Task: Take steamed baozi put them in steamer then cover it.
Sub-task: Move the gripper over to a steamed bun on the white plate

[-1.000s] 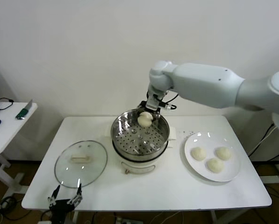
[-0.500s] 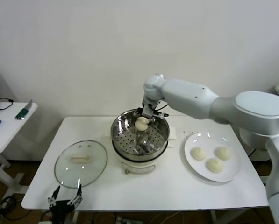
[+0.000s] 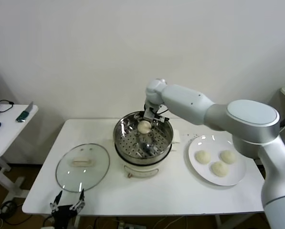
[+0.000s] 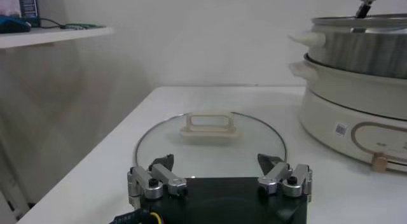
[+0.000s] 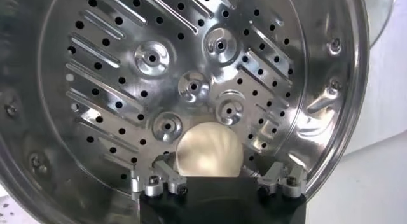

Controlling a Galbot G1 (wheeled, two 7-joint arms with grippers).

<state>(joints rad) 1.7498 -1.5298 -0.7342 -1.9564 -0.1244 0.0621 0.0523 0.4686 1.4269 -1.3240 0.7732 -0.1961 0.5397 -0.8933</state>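
Reaching over the far rim of the steamer [image 3: 143,139], the right gripper [image 5: 216,175] stood with fingers spread, one baozi [image 5: 208,153] lying loose between them on the perforated floor. Three more buns [image 3: 219,161] waited on the plate [image 3: 198,171] at right. The left gripper [image 4: 219,174] (parked, open) hung just near of the cover [image 3: 82,167].

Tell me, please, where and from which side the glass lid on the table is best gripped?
Grip the cover by its cream handle, coming straight down from above. It lies flat with the raised bar-shaped handle at its centre, whereas the glass dome is smooth and wide.
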